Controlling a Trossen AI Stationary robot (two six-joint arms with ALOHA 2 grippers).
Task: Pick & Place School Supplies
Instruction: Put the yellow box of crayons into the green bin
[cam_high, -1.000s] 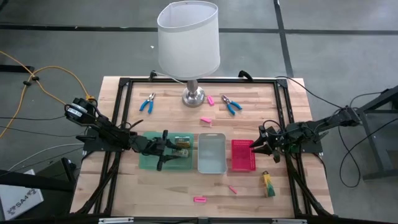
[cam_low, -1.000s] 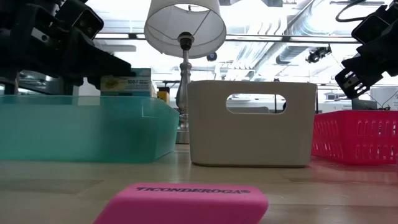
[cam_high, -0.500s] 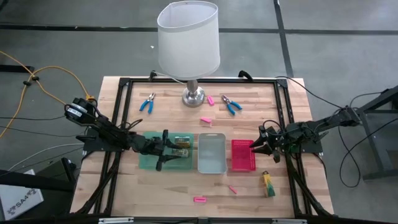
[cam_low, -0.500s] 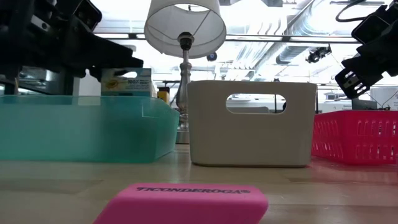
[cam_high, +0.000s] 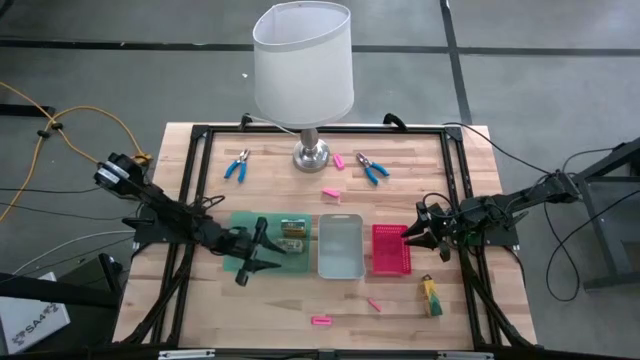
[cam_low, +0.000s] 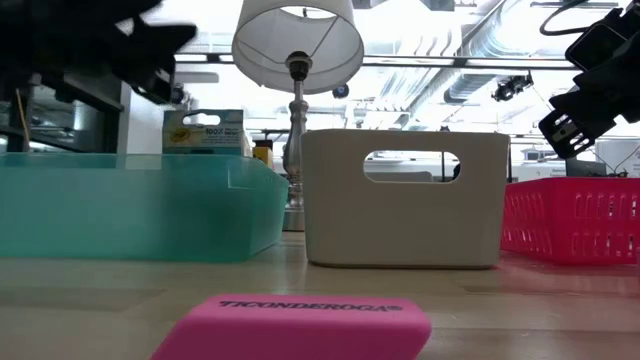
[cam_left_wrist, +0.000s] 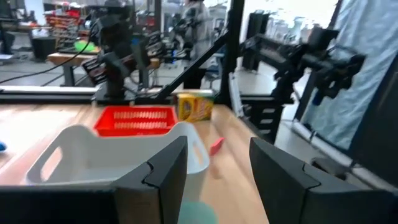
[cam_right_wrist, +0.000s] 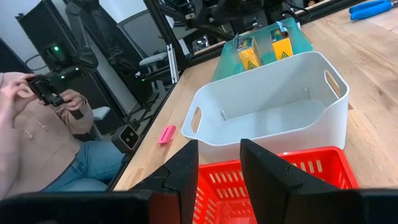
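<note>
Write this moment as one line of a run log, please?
left claw: open, empty, over green tray | right claw: open, empty, above pink tray | yellow-green packs: in green tray | grey tray: empty

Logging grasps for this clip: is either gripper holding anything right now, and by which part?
Nothing is held. The left gripper is open and empty above the green tray; the right gripper hangs open and empty over the red basket.
</note>
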